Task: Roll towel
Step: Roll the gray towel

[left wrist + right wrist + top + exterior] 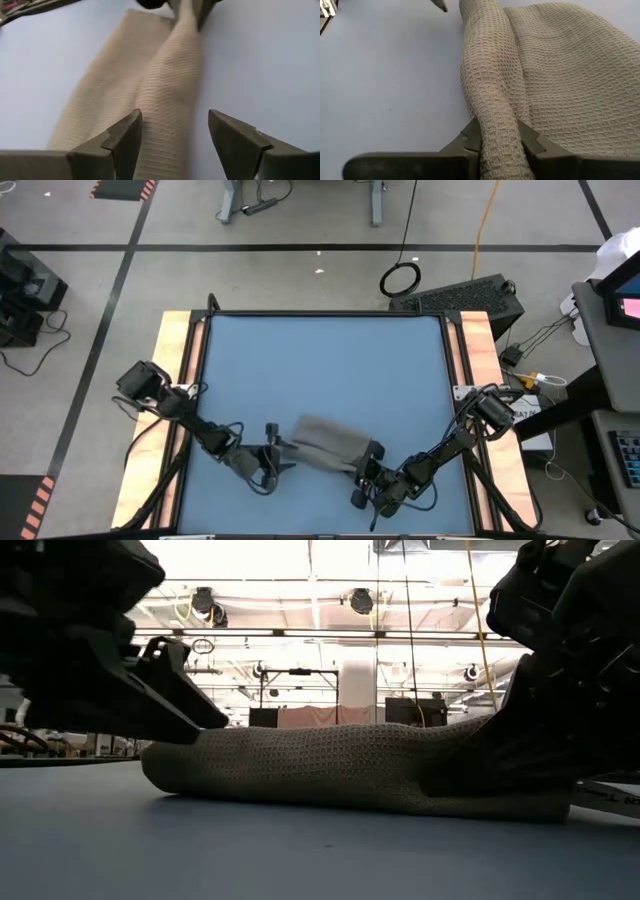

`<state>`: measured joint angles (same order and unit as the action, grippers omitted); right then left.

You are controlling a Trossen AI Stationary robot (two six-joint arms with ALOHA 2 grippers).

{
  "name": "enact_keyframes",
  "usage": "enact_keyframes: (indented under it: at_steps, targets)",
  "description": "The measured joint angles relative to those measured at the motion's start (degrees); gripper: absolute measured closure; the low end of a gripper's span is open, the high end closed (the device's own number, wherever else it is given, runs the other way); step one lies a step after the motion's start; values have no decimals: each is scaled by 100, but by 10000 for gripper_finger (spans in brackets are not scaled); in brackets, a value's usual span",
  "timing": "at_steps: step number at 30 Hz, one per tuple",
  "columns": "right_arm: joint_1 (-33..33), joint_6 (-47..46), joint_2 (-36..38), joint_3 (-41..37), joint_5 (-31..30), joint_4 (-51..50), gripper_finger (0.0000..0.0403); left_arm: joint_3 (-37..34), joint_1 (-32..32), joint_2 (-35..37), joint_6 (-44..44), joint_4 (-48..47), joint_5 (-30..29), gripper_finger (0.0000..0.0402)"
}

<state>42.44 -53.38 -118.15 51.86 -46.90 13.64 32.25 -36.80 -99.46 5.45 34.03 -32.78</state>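
High view: a blue table (320,370) with wooden side strips, and two dark arms reaching in from either side toward its near edge. Between them lies the towel (328,443), a grey-brown waffle-weave cloth, partly rolled, close to the near edge and a little right of centre.

The left gripper (274,455) sits at the towel's left end. Its own wrist view shows the two fingers (122,142) spread apart, one on each side of the rolled ridge of the towel (167,95), with a gap between the right-hand finger and the cloth.

The right gripper (368,470) is at the towel's right end. Its wrist view shows the fingers (470,140) pinched closed on the rolled ridge of the towel (487,85), with the flat unrolled part spreading away beside it.

From table height, the towel (330,765) lies as a low mound on the table, the arms dark and close at both sides
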Motion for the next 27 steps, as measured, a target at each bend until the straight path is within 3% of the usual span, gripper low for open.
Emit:
enact_keyframes:
  at_steps: [4,11,15,18,22,25,27]
  targets:
    - [0,-3,-2,0,11,-1,354,0,157,-100,4,15,11,163]
    - [0,-2,-4,-4,18,7,355,2,356,-320,-291,160,269,115]
    - [0,-5,-4,-9,18,14,355,2,411,-371,-291,150,285,128]
    - [0,19,-4,-11,18,20,355,2,419,-372,-289,230,382,167]
    - [0,114,-4,-11,0,30,354,4,598,-369,35,435,703,257]
    - [48,530,12,26,-73,28,342,4,908,-369,871,347,1321,345]
    - [115,1098,93,76,-52,-48,325,9,1148,-365,1558,341,1959,382]
